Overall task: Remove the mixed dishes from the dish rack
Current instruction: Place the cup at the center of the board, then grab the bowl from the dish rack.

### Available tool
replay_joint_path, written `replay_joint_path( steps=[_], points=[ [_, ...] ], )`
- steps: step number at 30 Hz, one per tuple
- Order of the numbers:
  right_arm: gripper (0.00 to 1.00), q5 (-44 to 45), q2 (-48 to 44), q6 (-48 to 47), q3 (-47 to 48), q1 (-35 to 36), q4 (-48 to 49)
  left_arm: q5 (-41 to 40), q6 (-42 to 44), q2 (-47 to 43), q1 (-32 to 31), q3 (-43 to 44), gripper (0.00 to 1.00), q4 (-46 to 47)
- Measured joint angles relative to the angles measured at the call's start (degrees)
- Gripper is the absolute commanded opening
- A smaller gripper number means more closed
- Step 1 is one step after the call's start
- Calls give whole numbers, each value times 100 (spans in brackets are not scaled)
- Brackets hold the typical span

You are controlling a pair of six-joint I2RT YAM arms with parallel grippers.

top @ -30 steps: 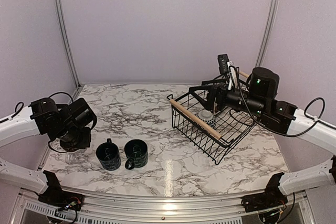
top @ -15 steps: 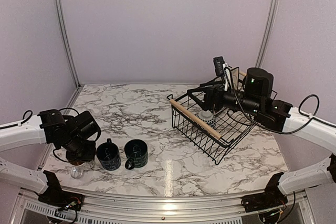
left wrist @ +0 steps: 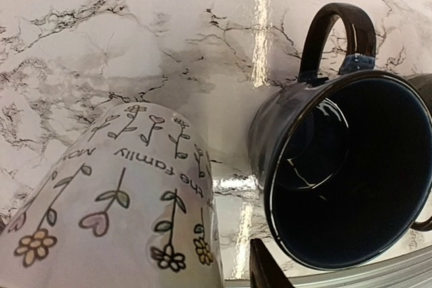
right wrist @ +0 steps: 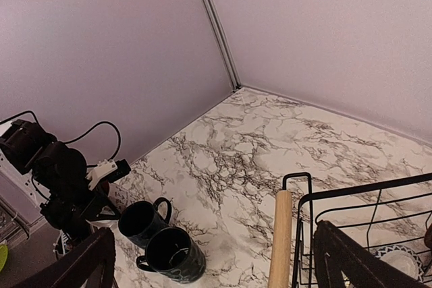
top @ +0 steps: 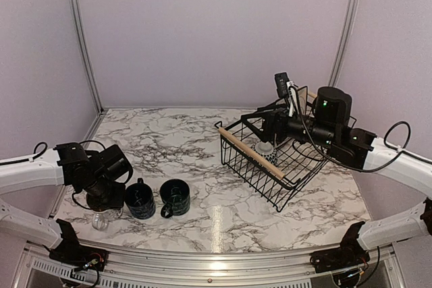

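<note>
White mug [left wrist: 115, 214] lower; flower-printed, lettered.

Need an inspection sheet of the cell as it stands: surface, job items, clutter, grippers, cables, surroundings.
Surface: marble-pattern table, glare patches, no spills seen.
Job's things: first dark mug and second dark mug upright, near left; white flowered mug beside them; dish rack at right, dishes still inside.
Clutter: nothing seen.
Grippers: left gripper low at the white flowered mug, grip unclear; right gripper open above the dish rack.
Cables: cable loops on both arms, clear of the dishes.
Surroundings: plain walls, metal frame posts.
</note>
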Motion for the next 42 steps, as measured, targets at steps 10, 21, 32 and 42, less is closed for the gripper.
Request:
replay_joint_path(
  steps=[10, 21, 32, 42],
  points=[
    [98, 0, -2, 0, 0, 0, -7, -197, 48, -186, 4, 52, 51, -46],
    [99, 1084, 92, -411, 562, -26, -1110, -603, 83, -721, 4, 610, 70, -275],
    [98, 2625, 730, -699, 1414, -824, -2806, -1060, 474, -1403, 4, 1346, 94, -308],
    [99, 2347, 2354, -566, 1589, -1537, -3904, -973, 1792, -1582, 4, 1963, 99, 1700]
  ],
)
